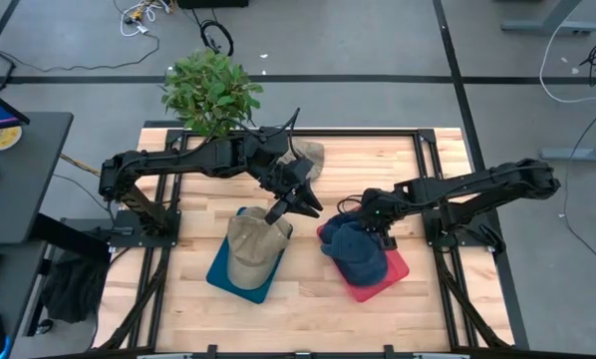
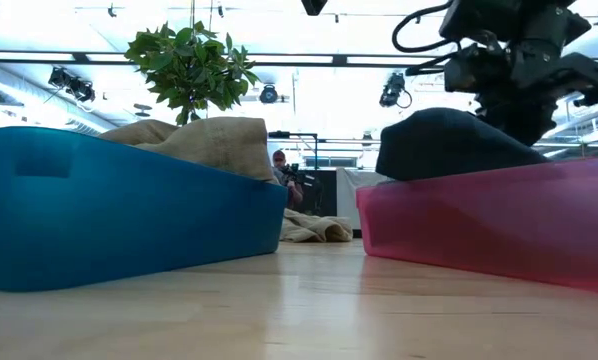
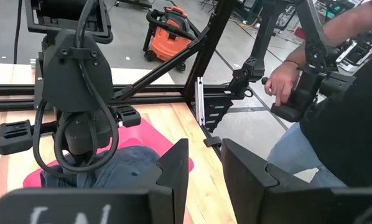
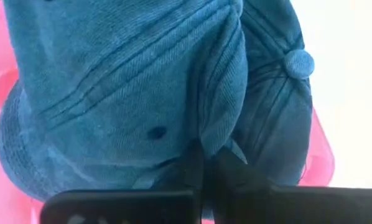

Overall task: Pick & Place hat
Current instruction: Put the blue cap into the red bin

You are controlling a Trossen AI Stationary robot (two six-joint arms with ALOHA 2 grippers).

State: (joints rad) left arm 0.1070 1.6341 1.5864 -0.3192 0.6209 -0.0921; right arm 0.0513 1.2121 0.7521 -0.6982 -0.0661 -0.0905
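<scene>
A dark blue corduroy hat [image 1: 356, 254] lies in a red tray [image 1: 393, 274] right of the table's middle. My right gripper [image 4: 204, 168] is over the hat's far side and shut on it. In the low view the blue hat [image 2: 449, 140] mounds above the red tray's wall [image 2: 499, 220]. A tan hat [image 1: 253, 249] rests in a blue tray [image 1: 223, 274] left of the middle. My left gripper [image 1: 296, 207] is open above that tan hat's far right edge with nothing between its fingers [image 3: 173, 174]. My right gripper pinches a raised fold of the blue hat's crown [image 4: 220, 124] between its two fingers, coming from above and pointing down. The fold stands up between the fingers, close to the top button [image 4: 298, 62]. The rest of the hat lies in the red tray.
Another tan hat [image 1: 308, 158] lies on the bare wood near the far edge, beside a potted plant [image 1: 210, 92]. A person [image 3: 335, 106] stands beyond the table's front edge, handling a device. Bare wood shows near the front edge and between the two trays.
</scene>
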